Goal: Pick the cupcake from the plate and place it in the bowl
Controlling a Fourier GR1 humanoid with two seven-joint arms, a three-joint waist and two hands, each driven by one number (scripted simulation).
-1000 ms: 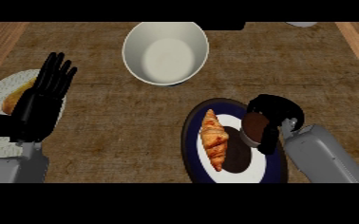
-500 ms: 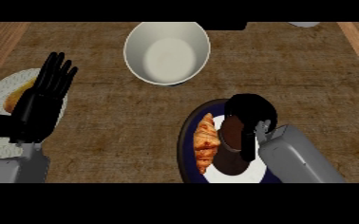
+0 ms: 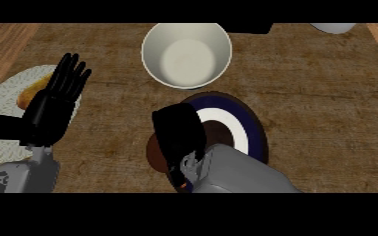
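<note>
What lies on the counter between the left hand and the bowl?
Nothing: in the head view, only bare counter shows between the left hand and the bowl.

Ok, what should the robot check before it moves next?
1. Bowl has nothing in it: ok.
2. Right robot hand is over the blue-rimmed plate: ok.
3. Cupcake is grasped: ok.
4. Counter between plate and bowl is free: ok.
5. Left robot hand is open at the left, out of the way: ok.
</note>
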